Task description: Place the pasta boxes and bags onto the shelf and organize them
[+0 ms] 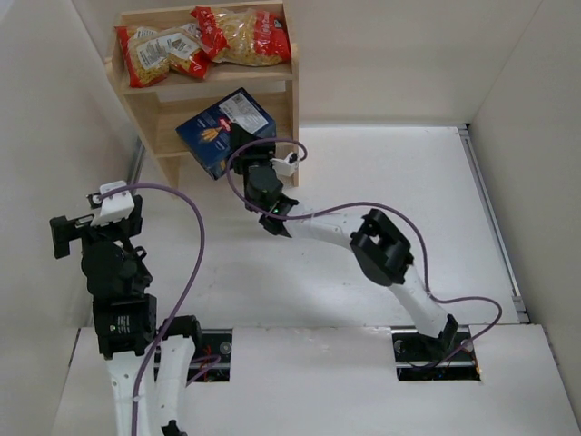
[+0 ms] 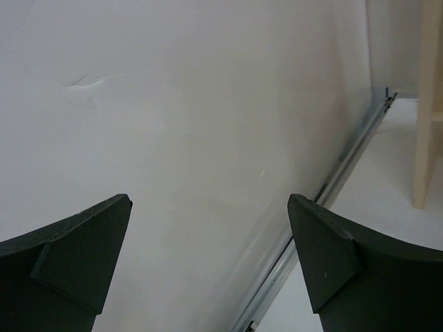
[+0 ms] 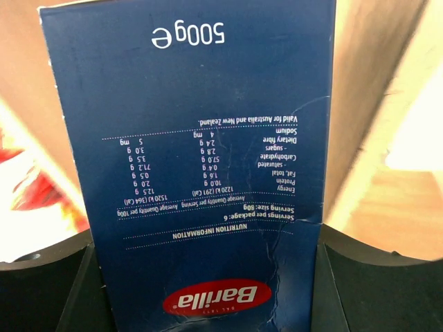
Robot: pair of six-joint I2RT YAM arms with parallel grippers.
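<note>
Two bags [image 1: 156, 53] [image 1: 243, 36] are lying side by side, touching, on the top tier of the shelf [image 1: 145, 113]. The one pasta box [image 1: 222, 127] is hanging tilted at the lower tier's front edge, between the side planks, with the right gripper [image 1: 241, 138] clamping it. The left gripper [image 2: 210, 207] is holding its jaws wide apart on nothing, close to the left wall [image 2: 173, 104], and the table [image 1: 390, 173] is lying open to the right of the shelf.

1. Pasta box [image 1: 225, 130]: dk blue, red oval logo, white txt, yellow pasta pic on front.
2. Left bag [image 1: 159, 53] & right bag [image 1: 243, 36]: clear plastic, yellow pasta inside, red ends, white labels.
3. Shelf [image 1: 145, 107]: pale bare wood, no paint.
4. Arms [image 1: 331, 227]: white links w/ black joints; cables [image 1: 195, 245] purple.
5. Table [image 1: 381, 154] & walls [image 1: 381, 54]: plain white.
</note>
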